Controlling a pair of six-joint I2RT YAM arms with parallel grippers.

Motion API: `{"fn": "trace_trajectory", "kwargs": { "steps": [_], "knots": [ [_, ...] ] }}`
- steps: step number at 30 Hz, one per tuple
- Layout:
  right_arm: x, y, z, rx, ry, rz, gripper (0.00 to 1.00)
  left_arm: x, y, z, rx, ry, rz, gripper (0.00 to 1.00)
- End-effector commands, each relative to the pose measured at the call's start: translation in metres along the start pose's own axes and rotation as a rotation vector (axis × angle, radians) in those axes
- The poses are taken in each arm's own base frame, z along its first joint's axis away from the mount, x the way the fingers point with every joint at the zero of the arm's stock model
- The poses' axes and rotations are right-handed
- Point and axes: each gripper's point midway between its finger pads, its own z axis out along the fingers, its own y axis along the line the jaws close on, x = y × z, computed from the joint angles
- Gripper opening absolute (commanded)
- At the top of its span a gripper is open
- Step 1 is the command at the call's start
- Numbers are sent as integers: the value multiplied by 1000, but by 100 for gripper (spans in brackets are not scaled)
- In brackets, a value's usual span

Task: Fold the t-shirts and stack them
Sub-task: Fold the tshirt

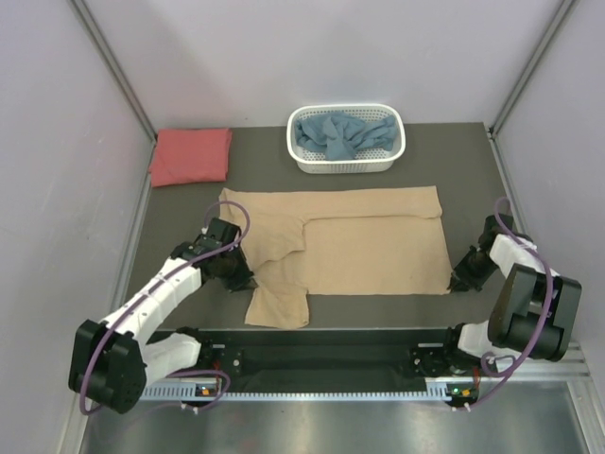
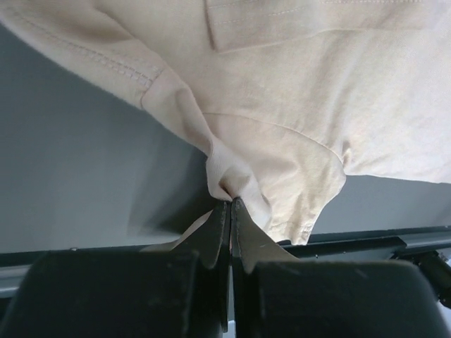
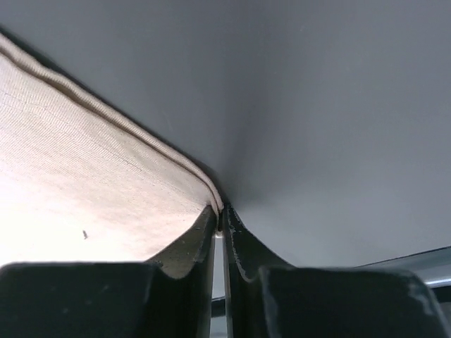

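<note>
A tan t-shirt (image 1: 369, 241) lies spread flat across the middle of the dark table. My left gripper (image 1: 243, 274) is at its near-left side, by the sleeve. In the left wrist view this gripper (image 2: 230, 201) is shut on a bunched fold of the tan t-shirt (image 2: 317, 105). My right gripper (image 1: 460, 281) is at the shirt's near-right corner. The right wrist view shows it (image 3: 220, 210) shut on the hem of the tan t-shirt (image 3: 91, 183). A coral-red t-shirt (image 1: 191, 156) lies folded at the back left. A dusty blue t-shirt (image 1: 342, 135) is crumpled in the basket.
The white lattice basket (image 1: 392, 157) stands at the back centre, just beyond the tan shirt. Pale walls close in the table on the left, right and back. A black rail (image 1: 321, 345) runs along the near edge between the arm bases.
</note>
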Motion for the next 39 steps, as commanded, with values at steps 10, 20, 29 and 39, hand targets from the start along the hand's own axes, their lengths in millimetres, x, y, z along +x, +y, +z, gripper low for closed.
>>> {"fn": "trace_trajectory", "kwargs": {
  "steps": [10,20,29,39],
  "knots": [
    [-9,0,1,1,-37,3,0,-26,16,-51,-90,-226,-90,0],
    [-30,26,-29,-57,-96,-110,0,-51,-14,-70,9,-307,-62,0],
    [-52,54,-49,-110,-142,-200,0,-91,-40,-89,0,-402,-1,0],
    [-81,92,-53,-171,-159,-273,0,-135,-59,-93,-47,-486,42,0]
  ]
}}
